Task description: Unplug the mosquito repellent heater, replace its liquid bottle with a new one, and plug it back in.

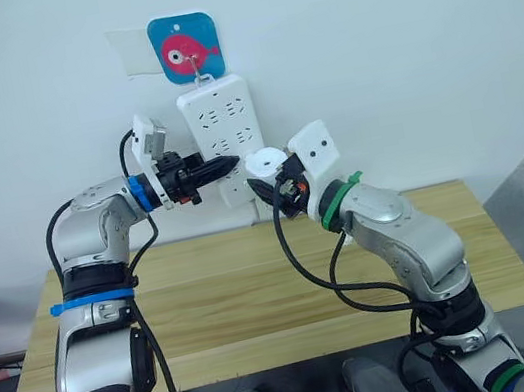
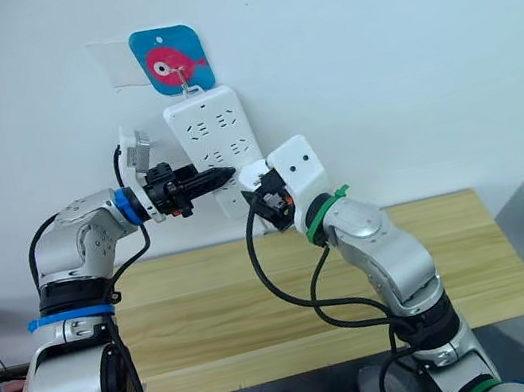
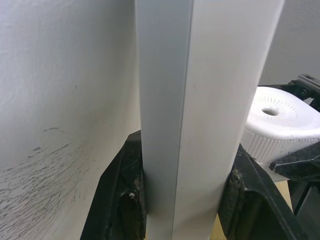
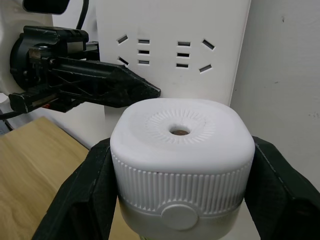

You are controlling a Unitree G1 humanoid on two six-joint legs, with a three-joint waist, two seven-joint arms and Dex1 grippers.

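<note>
Left end effector [image 1: 226, 166] is clamping the hanging power strip [image 1: 220, 122] by its edges, steadying it. Right end effector [image 4: 177, 185] is gripping the mosquito repellent heater [image 4: 181, 155] just right of the strip's lower part, above the table [image 1: 258, 288], likely for plugging or unplugging.

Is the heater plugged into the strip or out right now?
Cannot tell: right hand grips the heater close against the strip; prongs hidden.

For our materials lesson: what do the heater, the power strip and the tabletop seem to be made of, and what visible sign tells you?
Mosquito repellent heater: looks like matte white moulded plastic, with fine ribs around its side and vent. Power strip: seemingly smooth white plastic, with neatly cut socket slots. Table: pale wood or wood-look laminate, showing lengthwise grain; which one is unclear.
</note>
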